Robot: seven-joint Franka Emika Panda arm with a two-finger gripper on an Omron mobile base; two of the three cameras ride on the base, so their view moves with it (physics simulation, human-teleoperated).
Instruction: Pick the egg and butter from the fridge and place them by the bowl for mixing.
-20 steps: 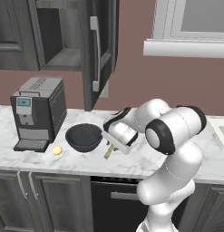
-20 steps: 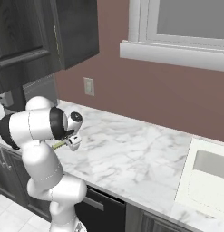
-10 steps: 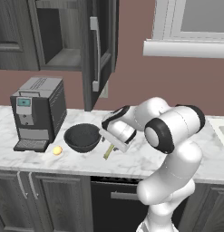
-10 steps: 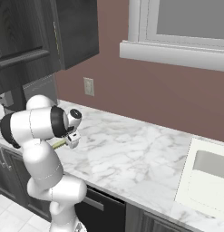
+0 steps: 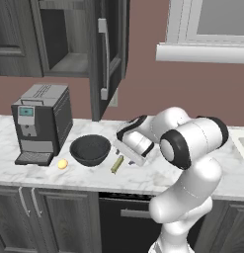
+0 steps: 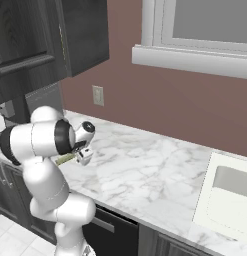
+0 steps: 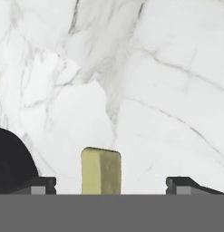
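Note:
The dark round bowl (image 5: 90,149) stands on the marble counter, and its edge shows at the left of the hand view (image 7: 9,158). Left of it lies the small yellow-orange egg (image 5: 62,164). The olive-yellow butter (image 5: 117,164) lies flat on the counter just right of the bowl, also seen from the other side (image 6: 65,159). My gripper (image 5: 123,156) hovers low over the butter's far end, open. In the hand view the butter (image 7: 101,171) sits between the wide-apart fingertips (image 7: 38,186), with a gap on each side. The fridge is out of view.
A boxy grey coffee machine (image 5: 39,123) stands left of the bowl. An open dark cabinet door (image 5: 108,54) hangs above the counter. A sink (image 6: 230,190) lies far right. Bare marble (image 6: 145,165) stretches between the arm and the sink.
The jaws have opened wide and let go of the butter, which now rests on the counter beside the bowl. The arm has barely moved.

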